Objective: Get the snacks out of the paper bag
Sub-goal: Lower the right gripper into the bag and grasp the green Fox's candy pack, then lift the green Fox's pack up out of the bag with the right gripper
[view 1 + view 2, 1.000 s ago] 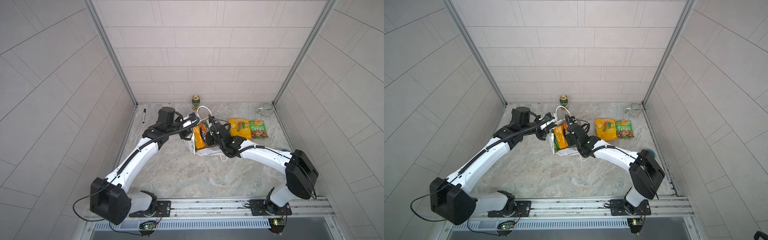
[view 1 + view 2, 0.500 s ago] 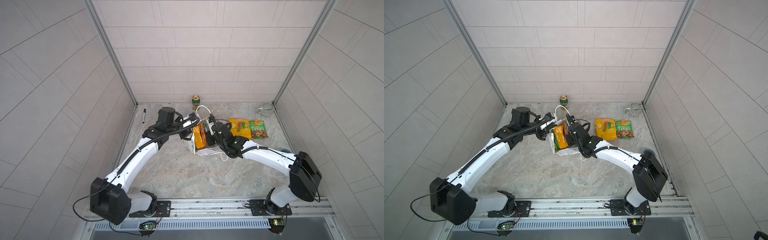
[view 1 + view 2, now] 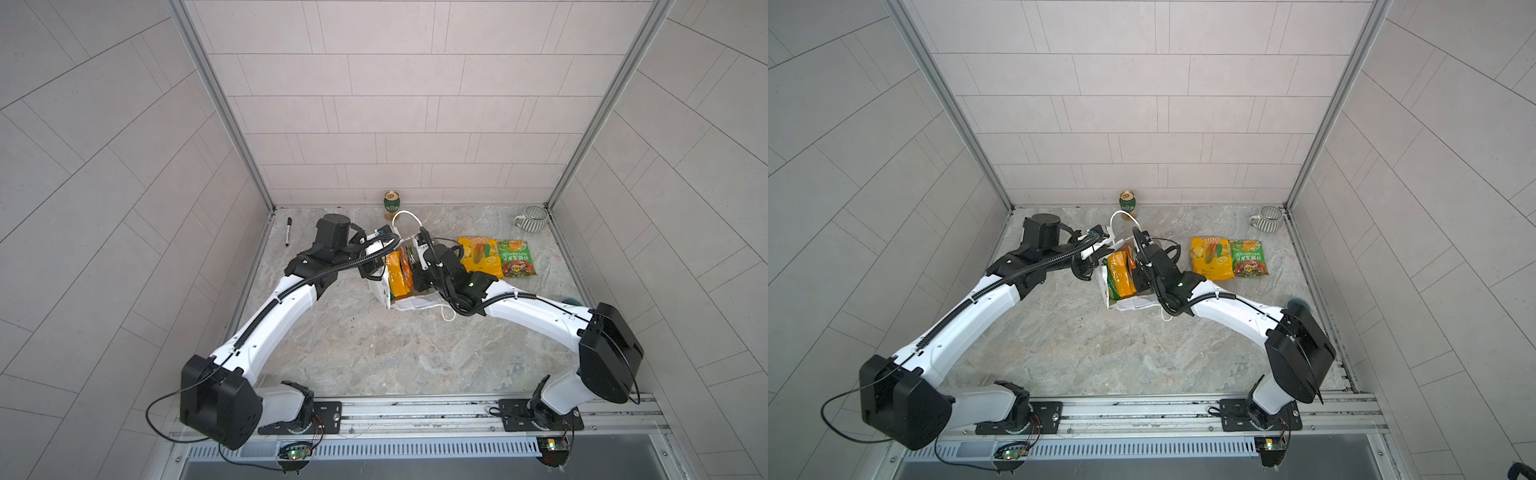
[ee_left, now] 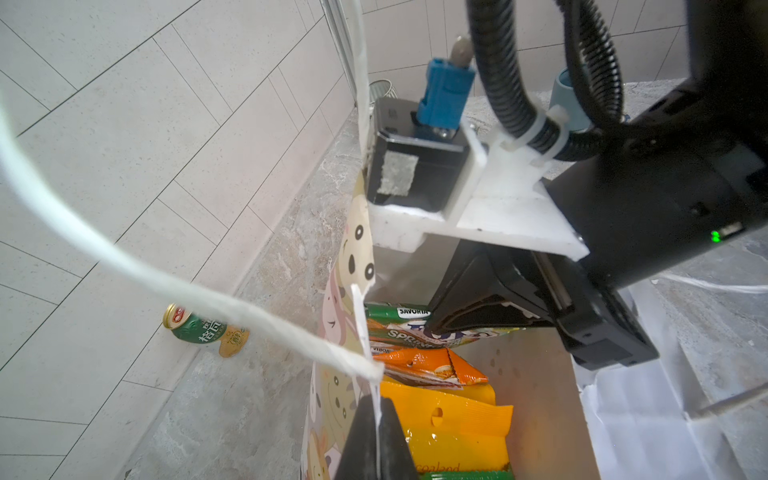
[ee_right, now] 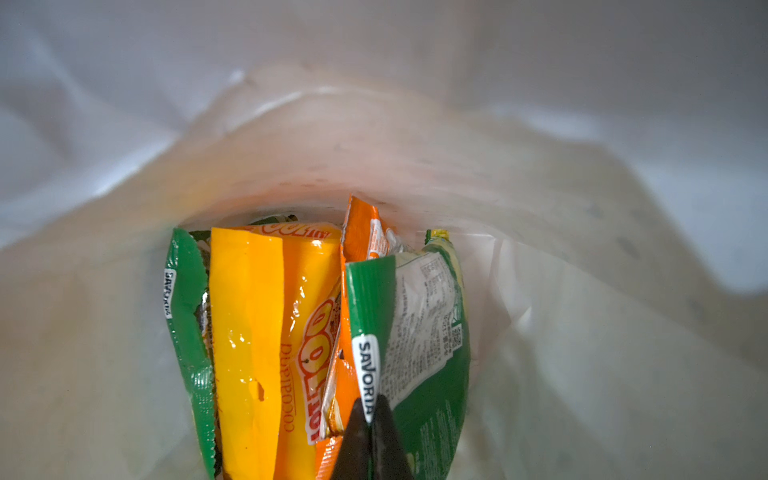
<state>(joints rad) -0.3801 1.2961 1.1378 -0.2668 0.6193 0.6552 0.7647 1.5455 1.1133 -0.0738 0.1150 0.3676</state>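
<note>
The white paper bag point(image 3: 380, 286) point(image 3: 1105, 284) stands open mid-table, with cartoon faces on its wall point(image 4: 332, 395). My left gripper point(image 4: 378, 415) is shut on the bag's paper rim beside a white cord handle point(image 4: 166, 286). My right gripper point(image 5: 369, 419) reaches down inside the bag and is shut on the top edge of a green snack packet point(image 5: 424, 316). A yellow-orange packet point(image 5: 257, 324) point(image 3: 399, 276) and another green one point(image 5: 187, 332) stand beside it in the bag. Two snacks lie flat on the table to the right: a yellow packet point(image 3: 480, 255) point(image 3: 1212, 257) and a green one point(image 3: 516, 264) point(image 3: 1249, 258).
A green-and-gold can point(image 3: 391, 201) stands at the back wall just behind the bag. A grey striped mug point(image 3: 534, 218) sits in the back right corner. A black pen point(image 3: 287, 232) lies by the left wall. A teal object point(image 3: 570, 300) shows behind my right arm.
My right arm has shifted slightly to the right, its gripper still inside the bag. The left arm and the bag have stayed put.
</note>
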